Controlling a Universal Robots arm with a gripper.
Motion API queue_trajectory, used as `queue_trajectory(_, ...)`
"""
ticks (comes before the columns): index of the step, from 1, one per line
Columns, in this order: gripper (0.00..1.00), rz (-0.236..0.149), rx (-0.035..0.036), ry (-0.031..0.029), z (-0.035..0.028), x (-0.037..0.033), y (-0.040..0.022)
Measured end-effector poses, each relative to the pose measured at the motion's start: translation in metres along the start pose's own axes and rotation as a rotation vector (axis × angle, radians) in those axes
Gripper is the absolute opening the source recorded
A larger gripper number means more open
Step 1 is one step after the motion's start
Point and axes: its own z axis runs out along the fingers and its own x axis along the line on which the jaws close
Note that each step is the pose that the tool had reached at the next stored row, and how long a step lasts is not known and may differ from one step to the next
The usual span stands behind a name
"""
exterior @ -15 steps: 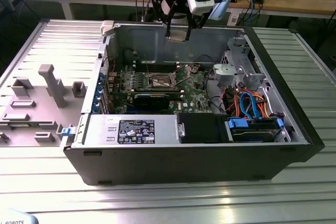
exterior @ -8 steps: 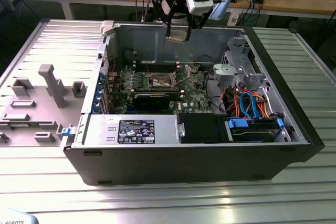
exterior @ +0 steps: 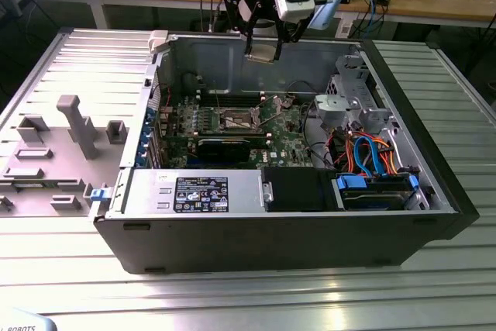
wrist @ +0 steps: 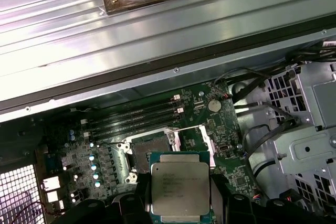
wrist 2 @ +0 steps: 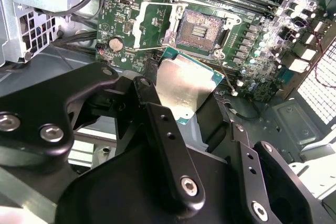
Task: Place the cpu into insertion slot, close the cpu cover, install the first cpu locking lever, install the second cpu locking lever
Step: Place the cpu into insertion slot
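Step one in hand: tool (exterior: pixel 267 43) clenched on cpu (wrist: pixel 181 187), hovering high over open slot (wrist: pixel 148 153), cover (wrist 2: pixel 143 22) flipped back; seating likely needs cpu squared to slot, kept level.

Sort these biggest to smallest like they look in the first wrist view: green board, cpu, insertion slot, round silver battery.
1. green board
2. cpu, though it sits nearest the camera
3. insertion slot, partly hidden behind the cpu, so 2 and 3 are unsure
4. round silver battery
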Motion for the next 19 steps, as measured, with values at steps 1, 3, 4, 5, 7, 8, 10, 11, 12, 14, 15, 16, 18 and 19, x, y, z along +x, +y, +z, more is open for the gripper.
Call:
queue_trajectory(1,0.54,0.001,0.0,-0.0001,0.0,0.0,0.0)
queue_trajectory(3,0.54,0.017,-0.0003,-0.0015,0.0,0.0,0.0)
queue_trajectory(4,0.54,0.024,-0.0005,-0.0022,0.0001,0.0,0.0)
queue_trajectory(5,0.54,0.034,-0.0006,-0.003,0.0001,0.0,0.0)
queue_trajectory(7,0.54,0.05,-0.001,-0.0045,0.0001,0.0,0.0)
queue_trajectory(8,0.54,0.062,-0.0012,-0.0056,0.0002,0.0,0.0)
queue_trajectory(10,0.54,0.082,-0.0016,-0.0074,0.0002,0.0,0.0)
queue_trajectory(11,0.54,0.093,-0.0018,-0.0084,0.0002,0.0,0.0)
queue_trajectory(12,0.54,0.112,-0.0022,-0.0101,0.0002,0.0,0.0)
queue_trajectory(14,0.54,0.16,-0.0031,-0.0144,0.0003,0.0,0.0)
queue_trajectory(15,0.54,0.174,-0.0034,-0.0156,0.0004,0.0,-0.0001)
queue_trajectory(16,0.54,0.183,-0.0035,-0.0164,0.0003,0.0,-0.0001)
queue_trajectory(18,0.54,0.185,-0.0035,-0.0166,0.0003,0.0,0.0)
queue_trajectory(19,0.54,0.2,-0.0038,-0.0179,0.0004,0.0004,-0.0002)
